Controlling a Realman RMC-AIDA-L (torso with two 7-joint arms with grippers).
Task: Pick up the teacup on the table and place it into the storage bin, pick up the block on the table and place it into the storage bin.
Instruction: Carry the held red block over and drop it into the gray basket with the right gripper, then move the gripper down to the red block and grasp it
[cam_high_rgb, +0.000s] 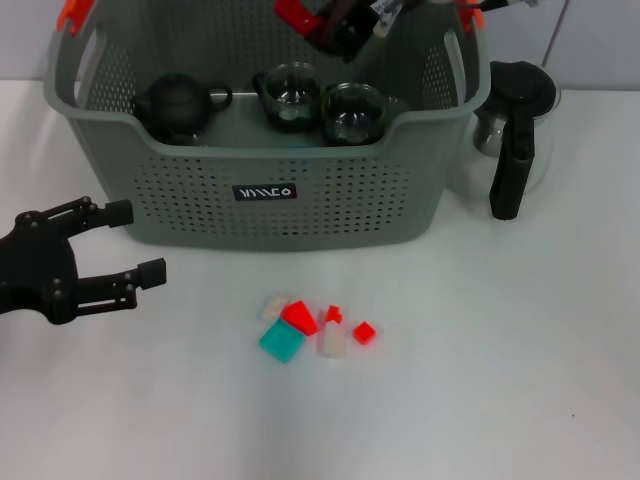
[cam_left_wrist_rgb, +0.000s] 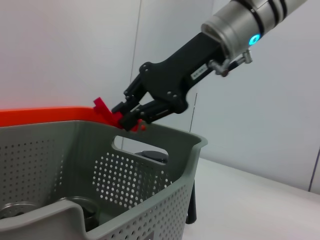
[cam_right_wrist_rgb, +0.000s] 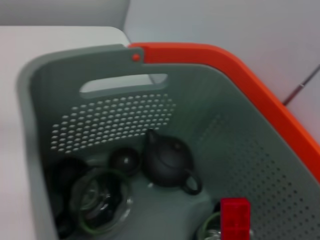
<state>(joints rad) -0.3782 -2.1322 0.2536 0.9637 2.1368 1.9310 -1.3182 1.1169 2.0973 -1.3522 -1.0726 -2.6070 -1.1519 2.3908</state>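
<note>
Where the white table (cam_high_rgb: 520, 400) meets the far wall stands the storage bin (cam_high_rgb: 330, 205): grey-green perforated plastic, orange handle clips at its upper corners, small black label on the front wall; contents, one dark teapot (cam_high_rgb: 176, 104) on the robot's left side of the floor and two clear glass teacups with dark rims (cam_high_rgb: 290, 95) (cam_high_rgb: 355, 110) beside it, toward the middle.

Block (cam_high_rgb: 297, 14): red, small, angular; held over the bin's rear half, above the glass cups; partly cut off by the top edge of the head view, its full shape not made out; seen from the right wrist as a red square (cam_right_wrist_rgb: 235, 216) over the bin floor.

Right gripper (cam_left_wrist_rgb: 131, 120): black fingers clamped on the red block, above the bin's far rim.

Left gripper (cam_high_rgb: 125, 243): fingers apart, holding nothing, high over the table in front of the bin's left corner.

Loose blocks (cam_high_rgb: 315, 330): red, teal and pale pieces clustered on the table before the bin, well apart from both grippers.

Glass coffee pot (cam_high_rgb: 515, 130): black lid and handle, just beside the bin's right wall.
</note>
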